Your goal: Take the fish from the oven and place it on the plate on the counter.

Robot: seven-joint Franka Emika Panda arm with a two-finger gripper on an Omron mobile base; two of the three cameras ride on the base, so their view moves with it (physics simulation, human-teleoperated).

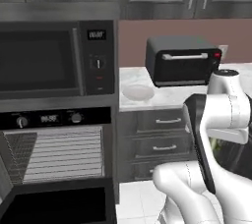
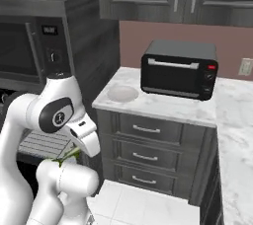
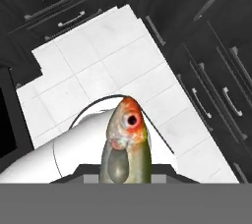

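The fish [image 3: 125, 142] stands close in the hand view, its orange head pointing away over the white floor tiles and its olive body running down between my fingers. My gripper [image 2: 73, 153] hangs low in front of the base, shut on the fish [image 2: 63, 160], whose green tail pokes out sideways. The oven [image 1: 54, 118] is at the left with its door [image 1: 54, 202] folded down and silver racks [image 1: 64, 154] bare. The pale round plate [image 1: 138, 92] [image 2: 122, 93] lies on the marble counter [image 1: 167, 98] [image 2: 163, 106], up and away from the gripper.
A black toaster oven [image 1: 182, 60] [image 2: 179, 69] sits on the counter just right of the plate. The microwave [image 1: 44, 61] is above the oven. Dark drawers [image 2: 146, 142] run under the counter, and more cabinets [image 3: 216, 85] line the floor's far side.
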